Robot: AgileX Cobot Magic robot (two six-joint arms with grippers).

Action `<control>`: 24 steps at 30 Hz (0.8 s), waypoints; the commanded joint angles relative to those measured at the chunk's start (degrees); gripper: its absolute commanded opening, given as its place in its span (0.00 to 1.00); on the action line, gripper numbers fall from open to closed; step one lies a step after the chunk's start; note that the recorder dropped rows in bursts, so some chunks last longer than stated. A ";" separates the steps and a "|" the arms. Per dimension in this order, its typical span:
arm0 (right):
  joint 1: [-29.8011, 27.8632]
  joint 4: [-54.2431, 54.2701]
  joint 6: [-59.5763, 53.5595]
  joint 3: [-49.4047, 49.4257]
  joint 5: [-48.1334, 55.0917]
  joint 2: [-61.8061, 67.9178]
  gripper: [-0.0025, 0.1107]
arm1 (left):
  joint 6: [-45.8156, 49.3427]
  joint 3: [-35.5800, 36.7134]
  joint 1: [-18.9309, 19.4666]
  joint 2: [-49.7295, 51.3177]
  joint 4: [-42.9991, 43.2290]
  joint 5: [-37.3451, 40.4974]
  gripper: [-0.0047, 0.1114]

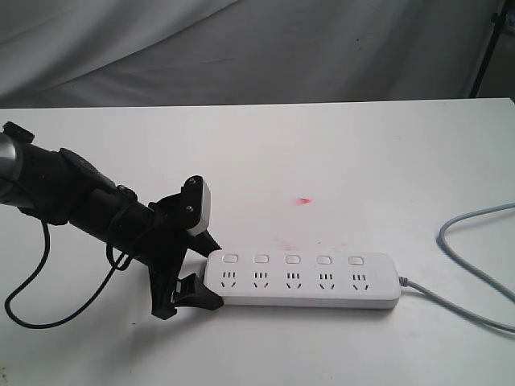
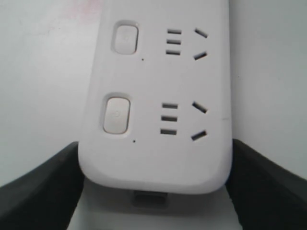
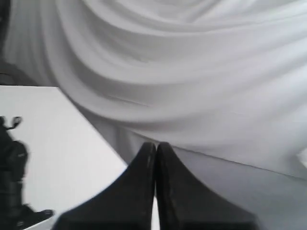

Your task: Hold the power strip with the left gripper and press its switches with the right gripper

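Left gripper (image 1: 206,272) is clamped across the cordless end of the power strip (image 1: 306,280), one black jaw against each long side. The wrist view shows both jaws meeting the casing, with no gap that I can make out. Holding at that end looks deliberate. It braces the strip against sliding under a downward push, and it leaves the top face uncovered.

The strip lies flat on the white counter (image 1: 362,161), near the front edge. Its grey cord (image 1: 475,221) trails off to the right. Its switches (image 1: 292,259), five pale square buttons, sit in a row along the far edge, one above each socket set, and none is obstructed.

The right gripper (image 3: 155,146) is closed, jaws tip to tip with nothing between them. That suits pressing with a single blunt point. It does not show in the exterior view, and its own camera looks out at the draped grey backdrop (image 3: 192,72), so I judge it well apart from the strip. The hold appears established and the pressing has not begun.

Markings: no brand, rating or legible text is visible on the casing. Each button carries a faint mark (too soft to read). A small red smear (image 1: 303,200) stains the counter behind the strip.
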 commanded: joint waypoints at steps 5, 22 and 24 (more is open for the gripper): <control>-0.35 -28.18 23.83 0.21 -11.24 -6.92 0.02 | 0.05 -0.34 -0.16 0.05 -0.13 -1.37 0.04; 2.12 -71.07 76.11 22.40 -20.29 -26.09 0.02 | 0.05 -0.34 -0.16 0.05 -0.13 -1.37 0.04; 2.12 -70.81 76.50 26.69 -23.10 -27.91 0.02 | 0.05 -0.34 -0.16 0.05 -0.13 -1.37 0.04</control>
